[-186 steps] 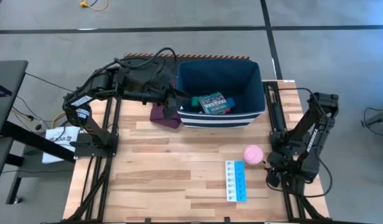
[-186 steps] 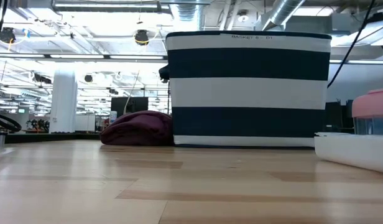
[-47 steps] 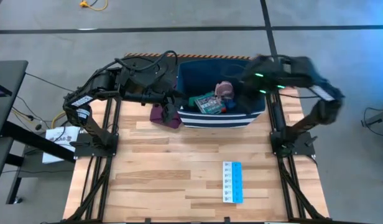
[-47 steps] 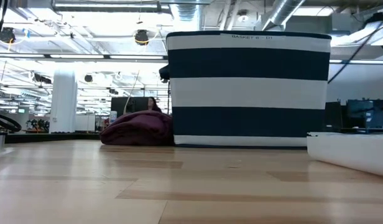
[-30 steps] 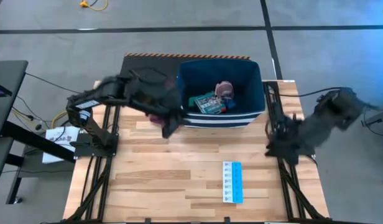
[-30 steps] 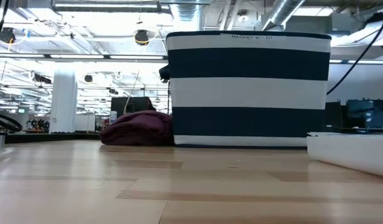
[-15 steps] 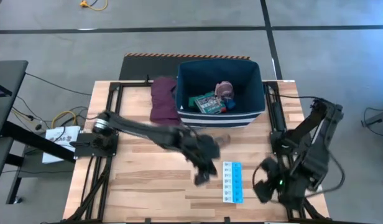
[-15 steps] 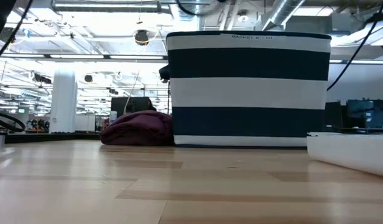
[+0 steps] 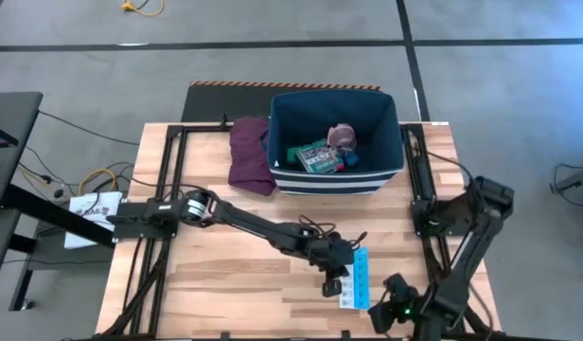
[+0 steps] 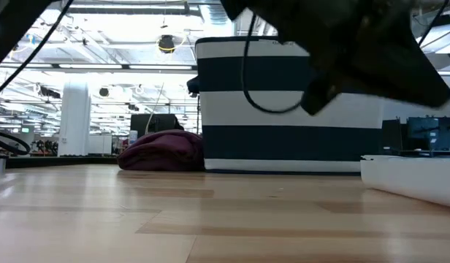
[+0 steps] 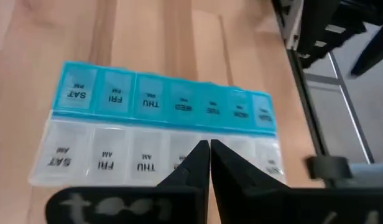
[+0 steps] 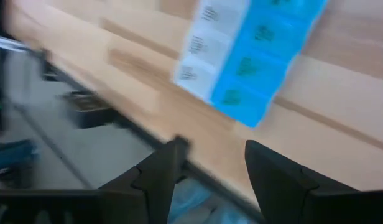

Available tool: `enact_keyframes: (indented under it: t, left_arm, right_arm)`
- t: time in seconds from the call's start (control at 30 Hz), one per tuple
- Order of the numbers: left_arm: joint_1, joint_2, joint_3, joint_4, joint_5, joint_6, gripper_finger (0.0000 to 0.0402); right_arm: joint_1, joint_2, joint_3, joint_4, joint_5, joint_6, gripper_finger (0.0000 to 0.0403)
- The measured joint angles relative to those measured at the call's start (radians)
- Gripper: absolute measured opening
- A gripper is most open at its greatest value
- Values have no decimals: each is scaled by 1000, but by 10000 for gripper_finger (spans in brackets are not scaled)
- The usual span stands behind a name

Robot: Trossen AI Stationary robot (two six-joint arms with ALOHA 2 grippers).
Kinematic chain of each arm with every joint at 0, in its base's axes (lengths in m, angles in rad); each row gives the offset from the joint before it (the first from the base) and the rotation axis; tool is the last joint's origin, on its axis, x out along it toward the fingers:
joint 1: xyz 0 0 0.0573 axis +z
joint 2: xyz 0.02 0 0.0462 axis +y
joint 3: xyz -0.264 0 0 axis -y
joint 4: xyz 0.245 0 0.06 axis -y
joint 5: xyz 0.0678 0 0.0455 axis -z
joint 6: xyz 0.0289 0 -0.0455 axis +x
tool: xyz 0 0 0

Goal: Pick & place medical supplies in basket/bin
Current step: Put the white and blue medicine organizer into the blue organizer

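Left gripper [image 11: 209, 151] clenched empty above one pill strip [image 9: 356, 277]; right gripper [image 12: 207, 171] spread; one bin [image 9: 335, 142].

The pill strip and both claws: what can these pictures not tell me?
- Pill strip: low view cuts it at the right edge.
- Left claw: high view is too small for its height above the strip.
- Right claw: right wrist view is blurred.
- Bin: low view hides its contents.
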Motion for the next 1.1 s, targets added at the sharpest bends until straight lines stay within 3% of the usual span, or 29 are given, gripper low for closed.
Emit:
enact_keyframes:
  t: [0.3, 0.67, 0.8, 1.1]
  left_arm:
    - [0, 27, 1, -56, -113, -11, 0]
    - [1, 80, -9, -143, -119, -58, 0]
    - [-1, 57, -8, -245, -185, -45, 0]
    - [11, -45, -5, -272, -193, -62, 0]
  right_arm:
    - [-2, 170, -14, 90, -23, 4, 159]
    - [-33, 178, -13, 126, -51, -13, 149]
    - [-30, 166, -13, 269, -100, -36, 166]
    - [-38, 167, -12, 446, -96, -149, 241]
